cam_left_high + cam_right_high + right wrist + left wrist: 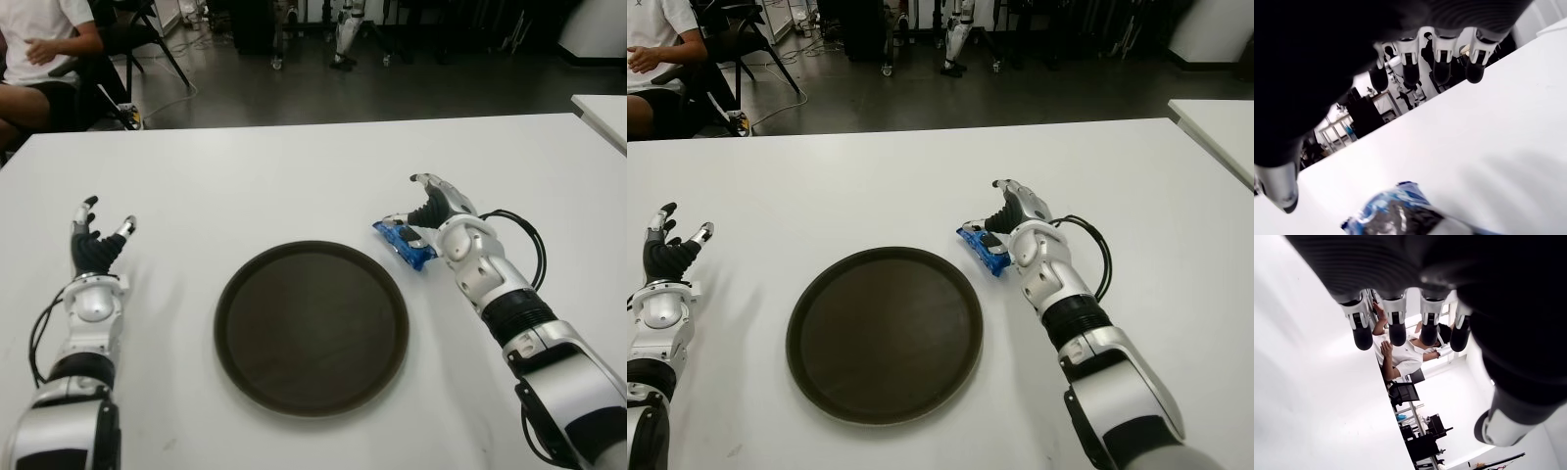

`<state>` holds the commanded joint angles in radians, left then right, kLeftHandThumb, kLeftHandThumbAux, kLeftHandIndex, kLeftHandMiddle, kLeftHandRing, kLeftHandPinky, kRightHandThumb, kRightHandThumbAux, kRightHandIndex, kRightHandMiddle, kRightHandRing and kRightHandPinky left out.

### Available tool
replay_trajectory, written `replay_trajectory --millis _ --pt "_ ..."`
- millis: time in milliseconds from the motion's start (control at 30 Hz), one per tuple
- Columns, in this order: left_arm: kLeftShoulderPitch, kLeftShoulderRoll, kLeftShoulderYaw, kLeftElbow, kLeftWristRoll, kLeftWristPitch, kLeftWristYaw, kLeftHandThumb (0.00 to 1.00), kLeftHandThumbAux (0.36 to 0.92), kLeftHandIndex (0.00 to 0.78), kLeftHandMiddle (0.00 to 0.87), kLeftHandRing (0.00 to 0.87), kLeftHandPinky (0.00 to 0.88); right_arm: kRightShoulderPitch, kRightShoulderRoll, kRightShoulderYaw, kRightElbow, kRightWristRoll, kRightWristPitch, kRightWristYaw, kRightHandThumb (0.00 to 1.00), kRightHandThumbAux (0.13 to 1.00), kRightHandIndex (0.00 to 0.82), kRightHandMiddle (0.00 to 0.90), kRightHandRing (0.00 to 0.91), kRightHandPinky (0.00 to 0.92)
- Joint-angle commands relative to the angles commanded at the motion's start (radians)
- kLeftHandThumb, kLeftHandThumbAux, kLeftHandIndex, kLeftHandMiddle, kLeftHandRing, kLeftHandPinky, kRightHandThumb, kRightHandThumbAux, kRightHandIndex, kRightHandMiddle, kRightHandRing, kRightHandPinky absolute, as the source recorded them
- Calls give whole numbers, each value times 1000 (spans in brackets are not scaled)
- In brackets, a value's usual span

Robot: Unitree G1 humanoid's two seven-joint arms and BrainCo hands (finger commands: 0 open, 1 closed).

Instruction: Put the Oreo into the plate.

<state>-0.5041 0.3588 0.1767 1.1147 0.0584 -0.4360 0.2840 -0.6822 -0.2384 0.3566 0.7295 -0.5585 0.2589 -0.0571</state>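
A wide white table [294, 176] carries a round dark-brown plate [312, 328] at its centre. The right hand [434, 211] hovers over the blue Oreo packet [404, 243], fingers spread, gripping nothing; the packet lies just beside the plate's right rim. The left hand [96, 240] shows left of the plate, fingers spread, empty.

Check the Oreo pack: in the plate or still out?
Out. The Oreo pack lies on the white table just beyond the plate's rim on the robot's right, with the right robot hand open over it.
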Motion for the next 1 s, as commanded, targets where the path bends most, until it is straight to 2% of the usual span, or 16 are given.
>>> replay_trajectory --millis 367,500,700,1000 --pt "-2 -1 6 6 -5 -1 3 0 701 1 0 0 0 1 -12 44 -19 -35 35 50 0 566 0 0 0 0" --pt "-3 -1 8 9 -6 -4 5 0 707 1 0 0 0 8 -21 65 -51 -50 49 94 0 572 0 0 0 0" --pt "-4 3 4 12 -1 -4 -2 0 705 0 0 0 0 0 -38 94 -87 -60 93 221 0 567 0 0 0 0" --pt "-3 3 6 12 -7 -14 -12 0 706 0 0 0 0 5 -42 97 -120 -66 111 273 0 541 0 0 0 0"
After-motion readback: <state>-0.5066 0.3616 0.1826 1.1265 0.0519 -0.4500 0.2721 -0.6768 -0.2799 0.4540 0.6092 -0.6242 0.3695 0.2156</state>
